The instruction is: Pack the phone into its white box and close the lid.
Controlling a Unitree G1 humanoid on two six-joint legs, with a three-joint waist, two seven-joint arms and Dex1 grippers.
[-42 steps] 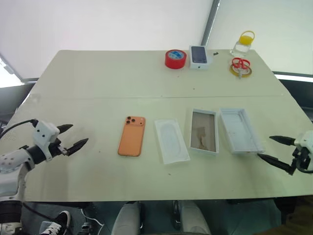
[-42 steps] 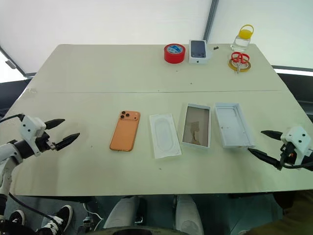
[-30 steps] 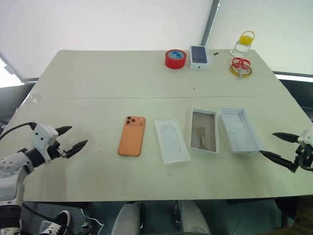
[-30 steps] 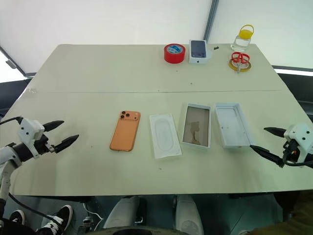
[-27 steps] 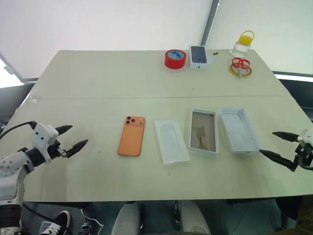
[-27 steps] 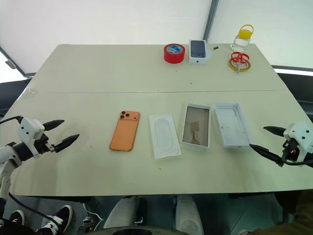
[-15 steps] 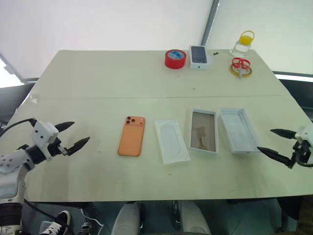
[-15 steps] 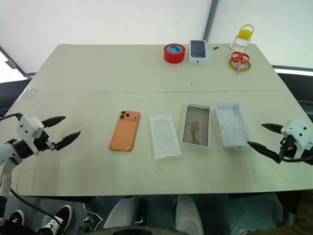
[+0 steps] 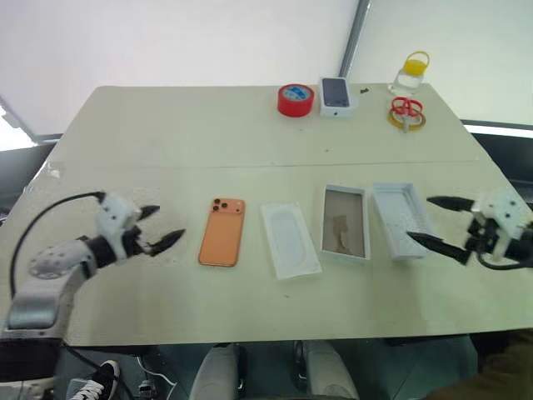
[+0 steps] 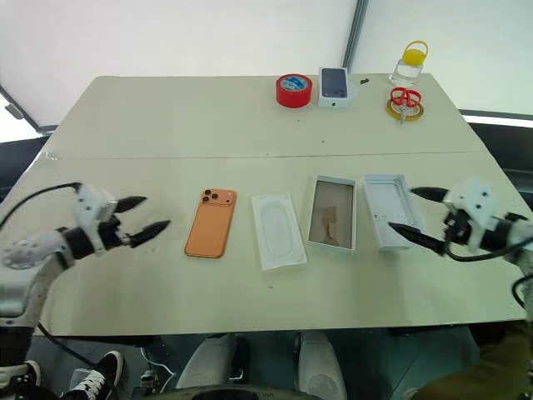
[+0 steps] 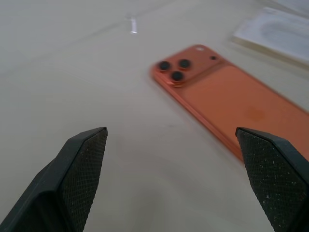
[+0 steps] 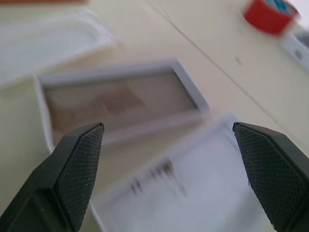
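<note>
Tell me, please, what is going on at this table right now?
A two-armed robot is about to pack the orange phone into the white box. Nothing is held. The open left tool nears the phone; the open right tool reaches over the lid.

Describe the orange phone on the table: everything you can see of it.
The phone is a slim orange slab with rounded corners, lying flat and face down on the pale table. Its plain back looks smooth and matte. A raised three-lens camera cluster sits at the far corner, towards the robot's left. It lies lengthwise front to back, left of the flat white sheet, apart from it. Nothing touches it but the table. The open left gripper hovers to its left, pointing at it.
</note>
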